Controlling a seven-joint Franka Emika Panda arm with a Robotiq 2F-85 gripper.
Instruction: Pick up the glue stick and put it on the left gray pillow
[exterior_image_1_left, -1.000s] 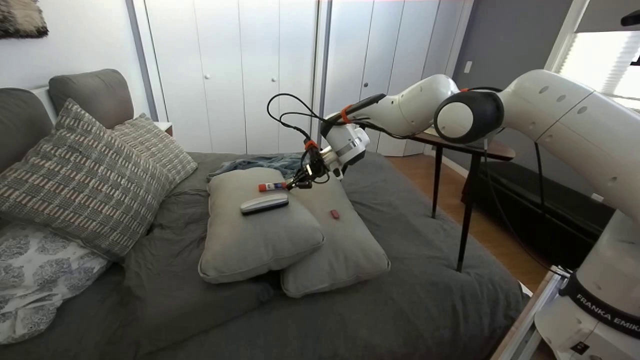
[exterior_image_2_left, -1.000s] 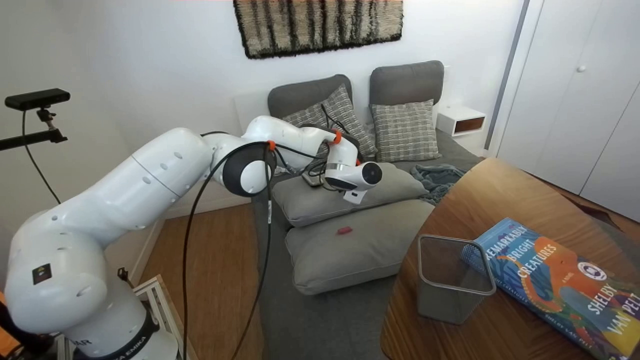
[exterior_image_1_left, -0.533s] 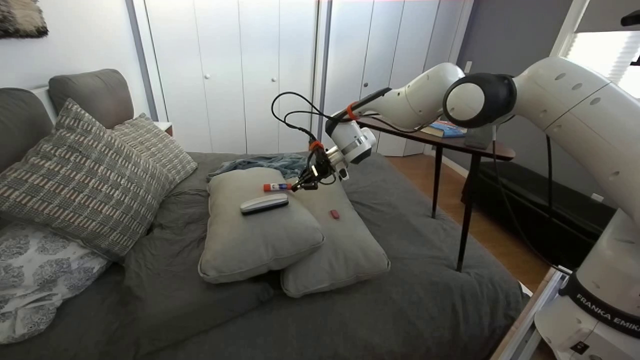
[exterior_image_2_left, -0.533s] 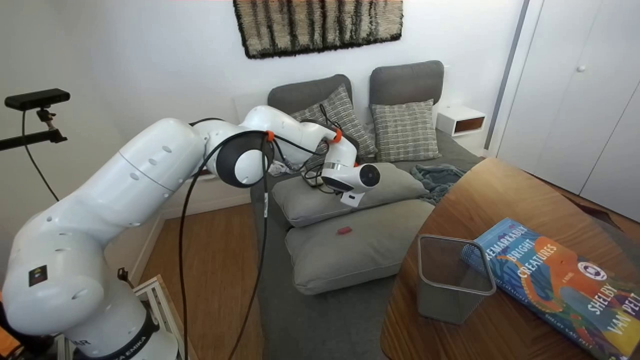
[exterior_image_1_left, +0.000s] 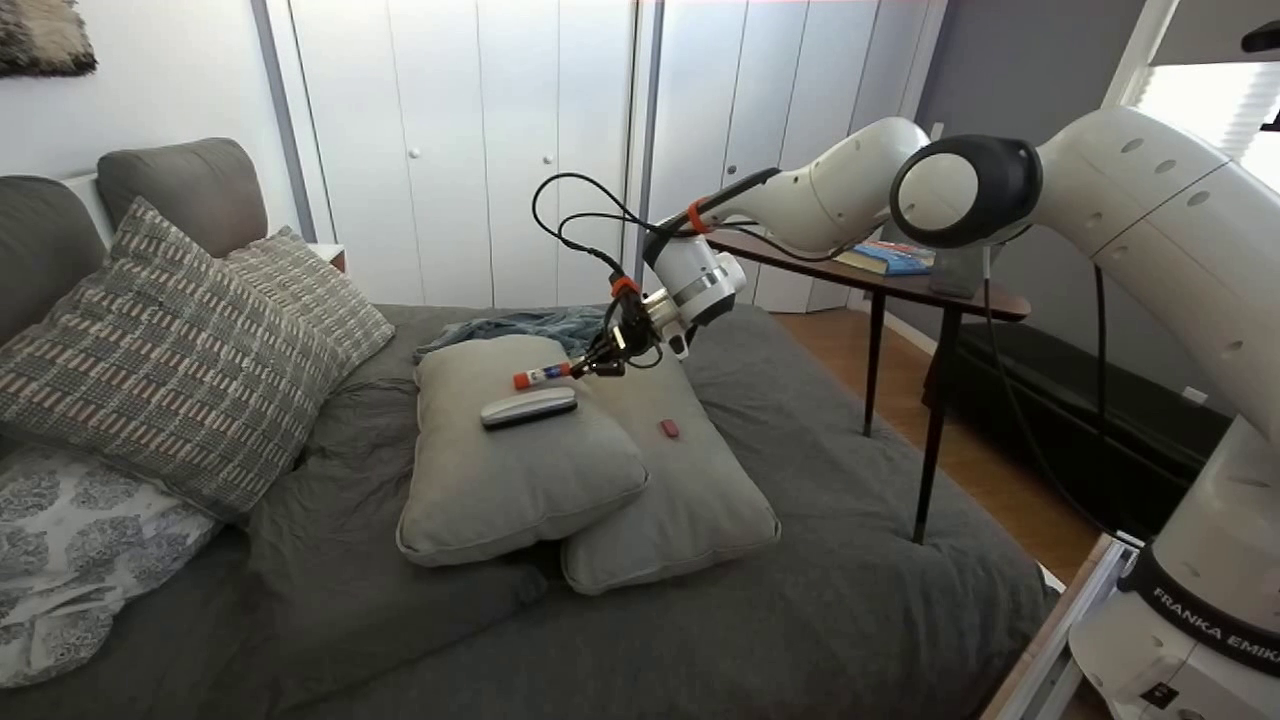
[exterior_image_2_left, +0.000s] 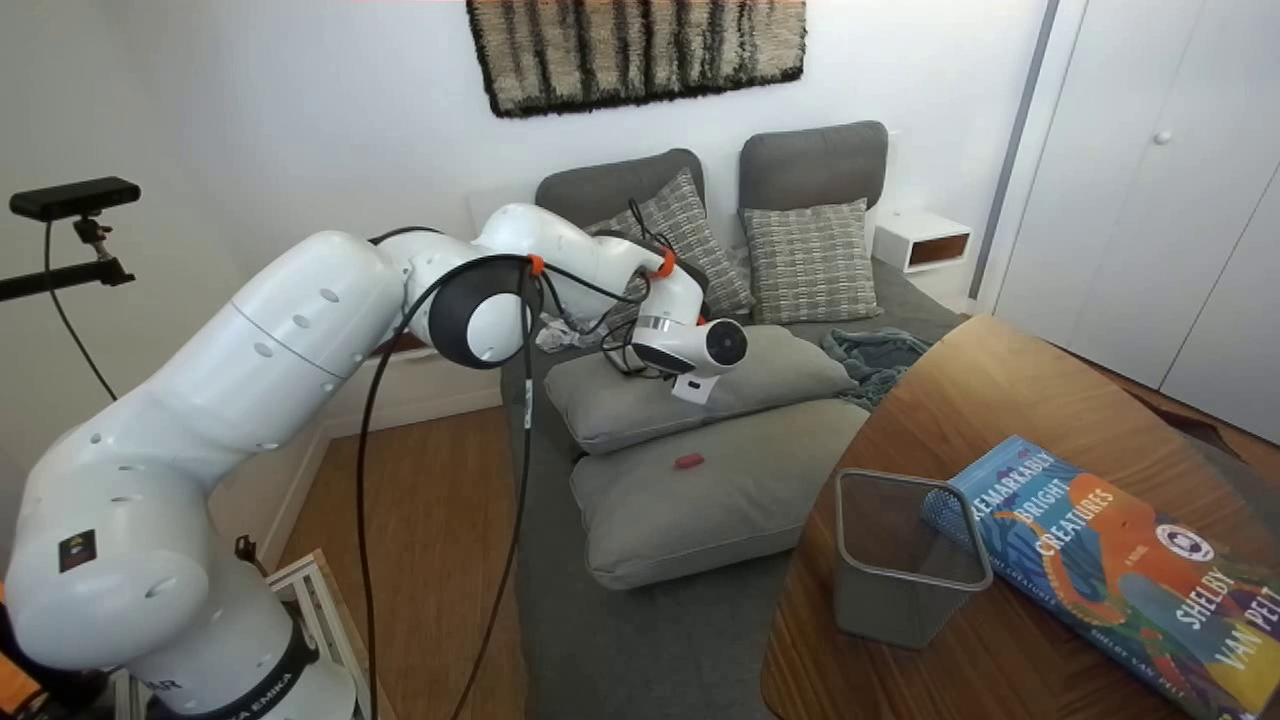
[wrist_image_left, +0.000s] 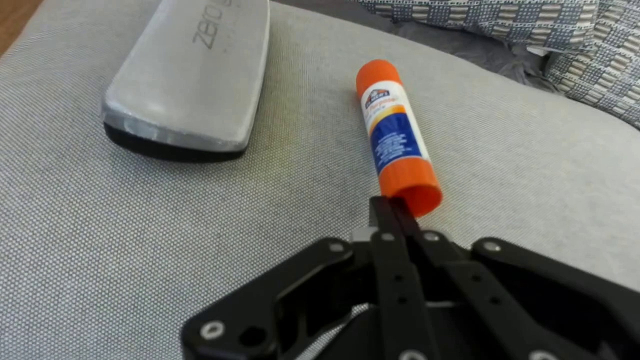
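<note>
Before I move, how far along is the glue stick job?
Picking up looks done: the glue stick juts from the claw, over the left gray pillow. In hand: the claw seems closed on the rim of the stick's open orange end. Left: lay it down, release and back off; I can't tell whether it already touches the pillow.

Glue stick (wrist_image_left: 395, 137): orange ends, white-and-blue label; gripped at hollow end, slightly slanted, over left gray pillow (exterior_image_1_left: 520, 485), contact unclear. Pillow: plain, puffy, broad face up.
</note>
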